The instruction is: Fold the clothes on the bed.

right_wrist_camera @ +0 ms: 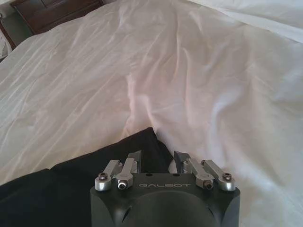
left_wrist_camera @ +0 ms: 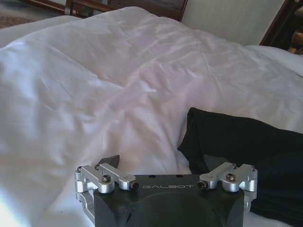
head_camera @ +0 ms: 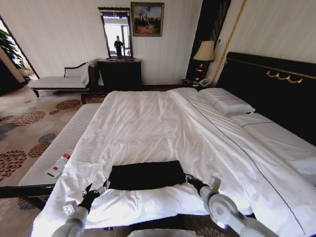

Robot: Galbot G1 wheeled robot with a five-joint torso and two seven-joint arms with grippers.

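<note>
The clothes are one black shirt (head_camera: 146,175), folded into a flat rectangle on the white bed (head_camera: 148,128) near its front edge. My left gripper (head_camera: 92,191) sits just off the shirt's near left corner, fingers spread wide and holding nothing. In the left wrist view the shirt (left_wrist_camera: 246,151) lies beside the left gripper (left_wrist_camera: 161,163), one finger (left_wrist_camera: 111,162) resting over white sheet. My right gripper (head_camera: 191,180) is at the shirt's right edge. In the right wrist view the right gripper (right_wrist_camera: 157,160) is open over the shirt's (right_wrist_camera: 85,179) corner, not clamping it.
A ribbed white bench (head_camera: 59,148) runs along the bed's left side with a small red-and-white object (head_camera: 58,165) on it. Pillows (head_camera: 232,105) and a dark headboard (head_camera: 276,89) lie to the right. A dresser (head_camera: 120,74), chaise (head_camera: 61,81) and lamp (head_camera: 205,51) stand at the far wall.
</note>
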